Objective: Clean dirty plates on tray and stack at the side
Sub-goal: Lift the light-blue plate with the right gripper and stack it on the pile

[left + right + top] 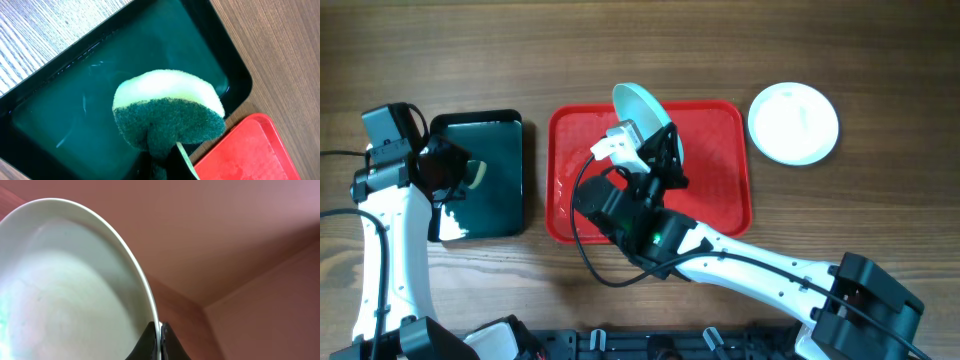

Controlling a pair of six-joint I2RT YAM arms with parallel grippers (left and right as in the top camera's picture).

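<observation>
Right gripper [159, 341] pinches rim of turquoise plate [640, 104]; plate tilted up over red tray [720, 195] far edge. White plate [793, 122] on table [620, 40], right of tray, apart. Left gripper [165, 162] clamps sponge [167, 107] above black tray [50, 125].

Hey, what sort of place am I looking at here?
Probably a robot test bench staged for dishwashing, not a real kitchen: a wooden table, a red tray with a tilted plate held over it, and a sponge above a black tray. No sink shows.
</observation>
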